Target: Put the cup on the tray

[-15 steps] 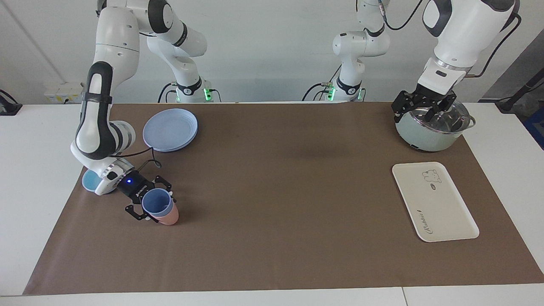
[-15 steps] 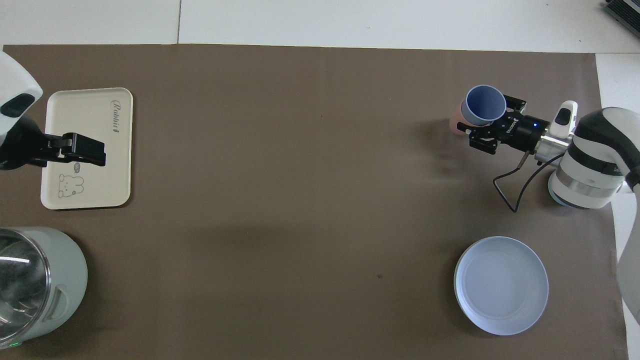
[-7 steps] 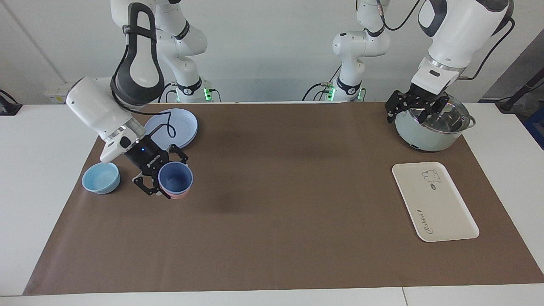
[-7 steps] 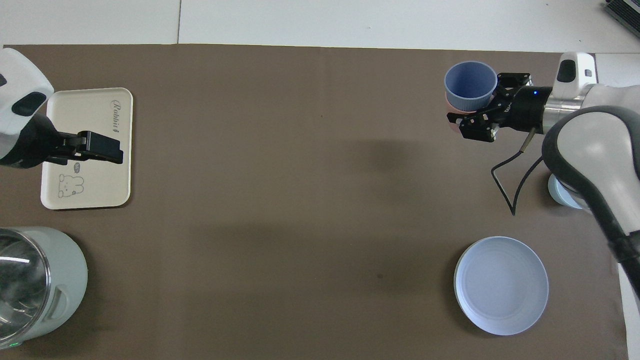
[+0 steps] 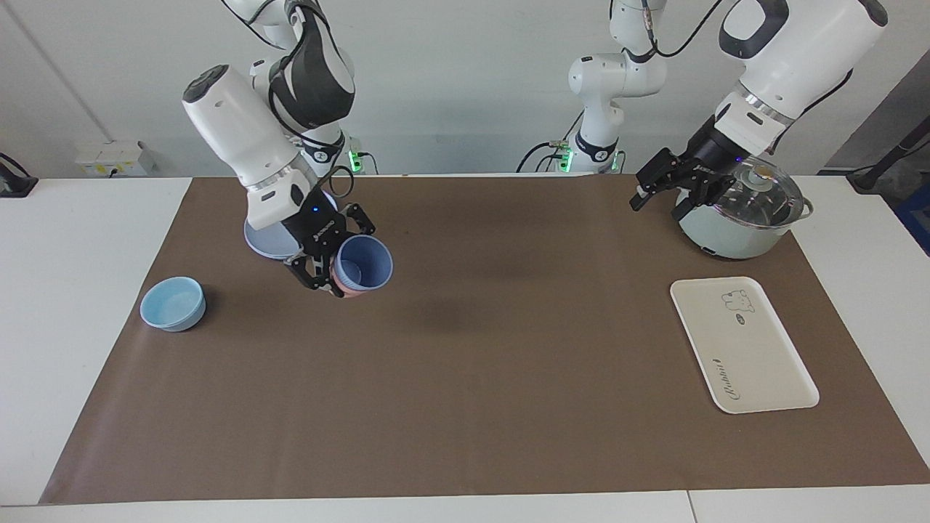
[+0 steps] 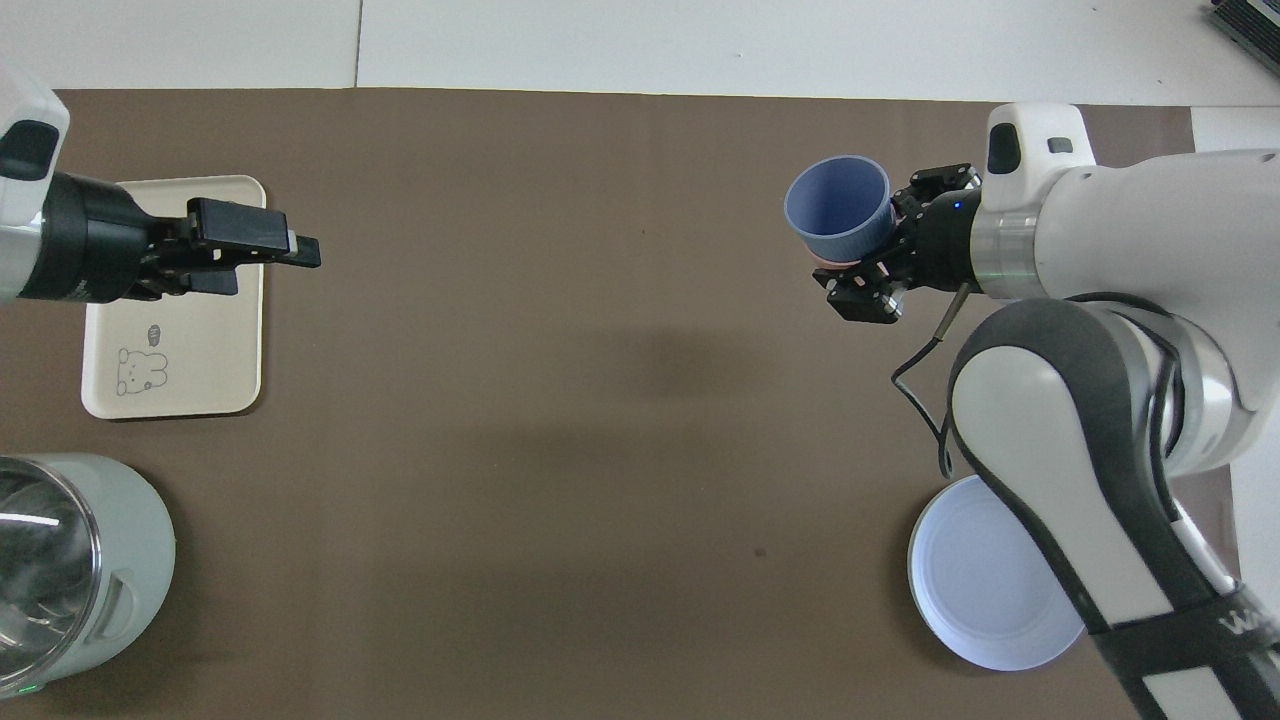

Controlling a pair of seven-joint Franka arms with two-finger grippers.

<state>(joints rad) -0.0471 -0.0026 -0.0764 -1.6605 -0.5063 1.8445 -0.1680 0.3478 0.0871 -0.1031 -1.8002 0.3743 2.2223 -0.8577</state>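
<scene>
The periwinkle-blue ribbed cup [image 5: 365, 261] sits nested inside a pink cup [image 5: 349, 289]. My right gripper [image 5: 340, 258] is shut on this stack and holds it tilted in the air over the mat, toward the right arm's end. In the overhead view the cup [image 6: 838, 208] hides all but a sliver of the pink one [image 6: 833, 262], next to the right gripper [image 6: 895, 240]. The cream-white tray [image 5: 741, 345] lies flat at the left arm's end, with nothing on it. My left gripper [image 5: 660, 196] is open and empty in the air beside the pot. In the overhead view the left gripper [image 6: 255, 235] overlaps the tray's [image 6: 190, 380] edge.
A pale green pot with a glass lid [image 5: 741, 218] stands near the left arm's base, nearer to the robots than the tray. A round blue plate [image 5: 263, 243] and a light-blue bowl [image 5: 173, 303] lie at the right arm's end. A brown mat [image 5: 472, 378] covers the table.
My right gripper has lifted the nested cups off the mat and carried them up and toward the table's middle. My left gripper has swung toward the middle.
</scene>
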